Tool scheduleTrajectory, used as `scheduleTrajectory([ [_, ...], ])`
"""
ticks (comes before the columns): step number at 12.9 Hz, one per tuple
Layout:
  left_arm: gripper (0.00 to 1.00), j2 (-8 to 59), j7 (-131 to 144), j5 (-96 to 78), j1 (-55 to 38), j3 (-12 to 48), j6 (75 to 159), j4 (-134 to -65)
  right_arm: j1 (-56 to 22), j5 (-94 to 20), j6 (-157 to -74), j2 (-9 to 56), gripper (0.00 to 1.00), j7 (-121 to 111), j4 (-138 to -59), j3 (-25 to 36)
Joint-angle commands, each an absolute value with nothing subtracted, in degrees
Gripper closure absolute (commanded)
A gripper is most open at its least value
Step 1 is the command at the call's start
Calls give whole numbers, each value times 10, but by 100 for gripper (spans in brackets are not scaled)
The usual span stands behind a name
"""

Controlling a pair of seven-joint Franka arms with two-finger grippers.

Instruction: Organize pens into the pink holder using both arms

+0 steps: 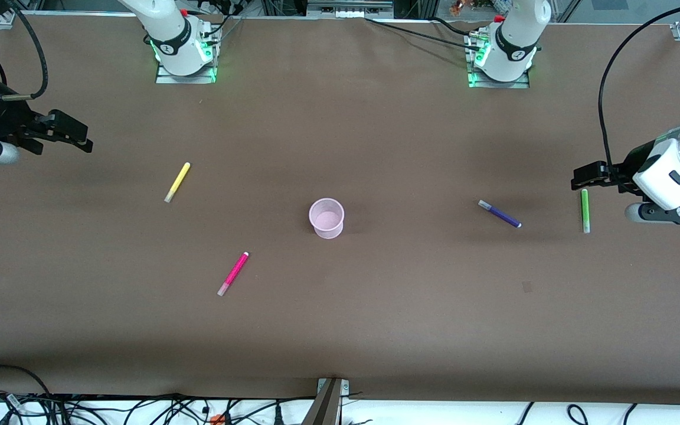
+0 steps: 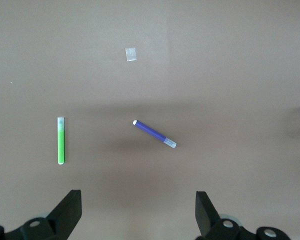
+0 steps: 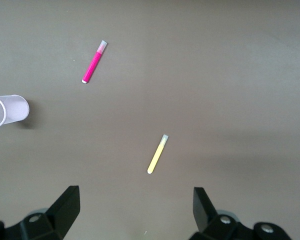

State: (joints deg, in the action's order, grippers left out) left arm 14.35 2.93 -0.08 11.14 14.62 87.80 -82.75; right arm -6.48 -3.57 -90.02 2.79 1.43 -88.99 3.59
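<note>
Pens lie apart on table: green pen (image 1: 584, 211) just under left gripper (image 1: 580, 177), fingers spread; yellow pen (image 1: 177, 182) near right gripper (image 1: 83, 139), also spread.

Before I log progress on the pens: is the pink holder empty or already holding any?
Empty. The pink holder stands upright with nothing inside; the yellow pen, magenta pen, purple pen and green pen all lie on the table.

Pens: four, yellow pen (image 1: 177, 182), magenta pen (image 1: 233, 273), purple pen (image 1: 500, 213), green pen (image 1: 584, 211) | pink holder (image 1: 326, 218): one | arms: two
</note>
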Motion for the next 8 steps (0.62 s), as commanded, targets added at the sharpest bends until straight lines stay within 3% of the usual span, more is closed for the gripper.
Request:
scheduleTrajectory([
  [1,0,153,25,9,109,148,877,-821,-63,-30,-902,39,0,13,-881,23],
  [6,0,186,27,13,112,147,907,-844,-115,-35,-1004,71,0,202,-964,22],
  [8,0,193,39,4,124,146,925,-876,-132,-41,-1043,131,0,299,-969,22],
])
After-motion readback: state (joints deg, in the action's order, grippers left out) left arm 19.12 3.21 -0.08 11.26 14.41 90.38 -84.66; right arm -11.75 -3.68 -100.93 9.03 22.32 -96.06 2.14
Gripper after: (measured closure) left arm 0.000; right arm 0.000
